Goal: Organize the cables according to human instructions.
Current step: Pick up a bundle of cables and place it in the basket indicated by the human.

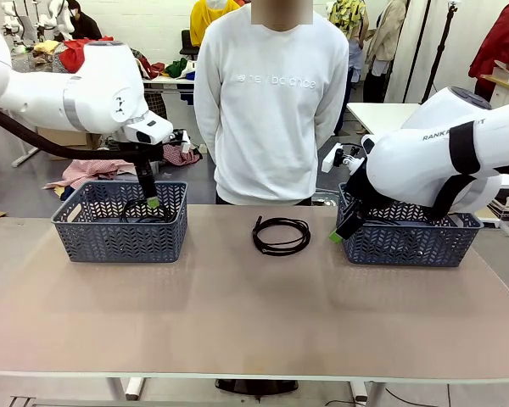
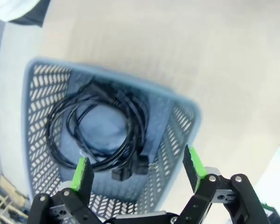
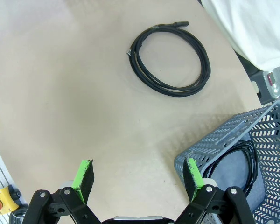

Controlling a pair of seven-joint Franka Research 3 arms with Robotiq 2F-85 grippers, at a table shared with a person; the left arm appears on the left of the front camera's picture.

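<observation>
On the counter (image 1: 237, 322), midway between two grey baskets, one coiled black cable (image 1: 281, 235) lies flat in front of a person in a white sweatshirt (image 1: 270, 102) standing at the far side. My left gripper (image 2: 137, 170) hangs over the left basket (image 1: 72, 233), jaws spread wide and holding nothing. Below it in that basket are coiled cables (image 2: 98, 130) with plug ends; it looks like two, though the loops overlap too much to be sure. My right gripper (image 3: 137, 175) sits at the near corner of the right basket (image 3: 224, 140), jaws likewise wide apart and empty. A thin cable (image 3: 246, 165) lies inside that basket.
</observation>
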